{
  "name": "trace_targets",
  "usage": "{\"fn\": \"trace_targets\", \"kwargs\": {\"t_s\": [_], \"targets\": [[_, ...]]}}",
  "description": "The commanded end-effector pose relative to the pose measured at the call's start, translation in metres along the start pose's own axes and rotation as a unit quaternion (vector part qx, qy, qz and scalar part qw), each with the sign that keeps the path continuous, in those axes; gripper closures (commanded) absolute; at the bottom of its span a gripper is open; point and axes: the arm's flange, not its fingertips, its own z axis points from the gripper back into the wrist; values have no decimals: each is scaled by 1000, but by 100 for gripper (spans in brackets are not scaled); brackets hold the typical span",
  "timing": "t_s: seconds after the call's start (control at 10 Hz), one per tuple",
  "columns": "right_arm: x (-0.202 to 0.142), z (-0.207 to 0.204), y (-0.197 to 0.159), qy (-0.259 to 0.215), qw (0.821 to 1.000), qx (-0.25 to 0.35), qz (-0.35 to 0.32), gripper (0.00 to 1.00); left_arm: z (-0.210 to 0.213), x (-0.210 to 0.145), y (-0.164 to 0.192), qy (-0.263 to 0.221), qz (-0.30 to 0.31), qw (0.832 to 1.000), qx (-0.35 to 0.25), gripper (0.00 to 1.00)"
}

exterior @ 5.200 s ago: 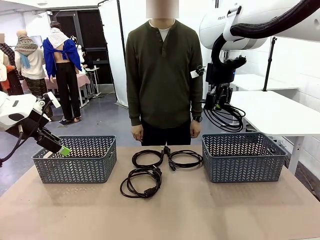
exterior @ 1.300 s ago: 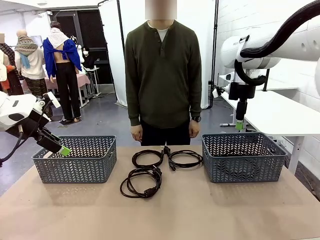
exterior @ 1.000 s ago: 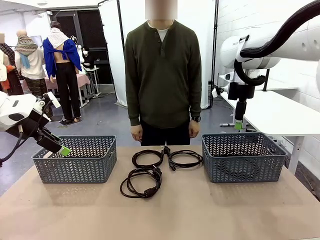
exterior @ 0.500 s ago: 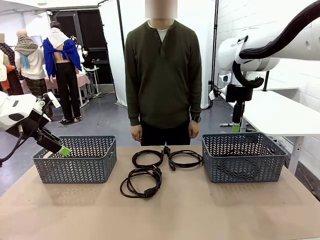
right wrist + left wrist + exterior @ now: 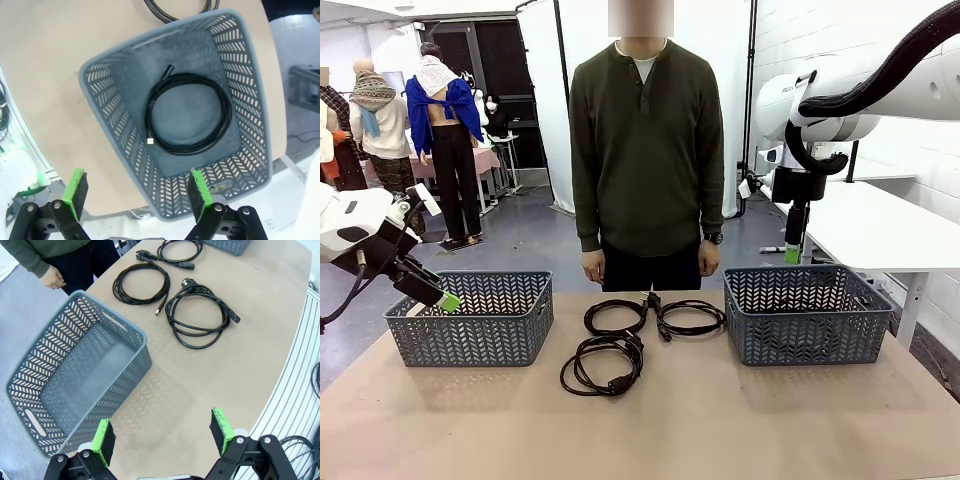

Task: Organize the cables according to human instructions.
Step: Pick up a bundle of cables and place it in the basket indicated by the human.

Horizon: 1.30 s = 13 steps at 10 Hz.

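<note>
Right claw (image 5: 136, 186) hung spread, empty, over basket (image 5: 115, 115) holding one coiled cable (image 5: 148, 117); left claw (image 5: 162, 434) spread, empty; three cables (image 5: 620, 383) lay on table (image 5: 740, 420).

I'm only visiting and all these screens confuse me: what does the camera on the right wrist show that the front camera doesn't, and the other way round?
Right wrist camera: a look straight down into the right basket, where one coiled cable lies on its floor, framed by the open right gripper. Front camera: the person standing across the table, the left basket, and three coiled cables between the baskets. Both: the right basket and the table.
</note>
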Motion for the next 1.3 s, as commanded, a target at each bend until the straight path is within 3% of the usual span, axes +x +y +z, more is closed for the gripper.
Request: {"fn": "trace_targets", "kwargs": {"t_s": [0.0, 0.4, 0.7, 1.0, 1.2], "targets": [[0, 1, -4, -3, 1000, 3, 10, 0, -1, -1, 2, -5, 2, 1000, -4, 0], [0, 0, 0, 0, 1000, 0, 0, 0, -1, -1, 2, -5, 2, 1000, -4, 0], [-25, 20, 89, -135, 991, -6, -15, 0, -1, -1, 2, -5, 2, 1000, -4, 0], [-36, -1, 149, -203, 978, -19, -33, 0, -1, -1, 2, -5, 2, 1000, -4, 0], [-32, -20, 175, -239, 966, -91, -29, 0, -1, -1, 2, -5, 2, 1000, -4, 0]]}}
